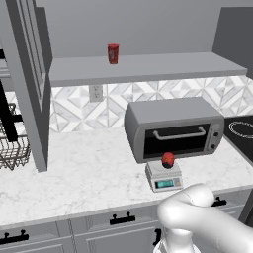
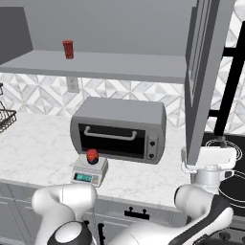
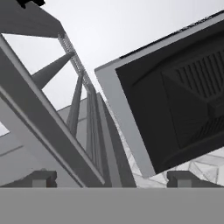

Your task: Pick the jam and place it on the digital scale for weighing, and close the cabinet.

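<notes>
Jam (image 1: 168,159): set on scale (image 1: 164,176) before the toaster oven (image 1: 174,129), placing done; cabinet (image 2: 206,76) door ajar, closing left; gripper (image 2: 208,158), jaws wide and empty, just beside door's lower edge.

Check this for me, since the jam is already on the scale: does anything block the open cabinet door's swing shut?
The cabinet door stands open, edge-on. The gripper sits right at its lower edge; whether they touch is unclear. The jam on the digital scale and the toaster oven sit lower, apart.

1 jam (image 1: 168,159), 1 digital scale (image 1: 164,177), 1 toaster oven (image 1: 173,127), 1 red can (image 1: 113,53), 1 wire basket (image 1: 12,150).
</notes>
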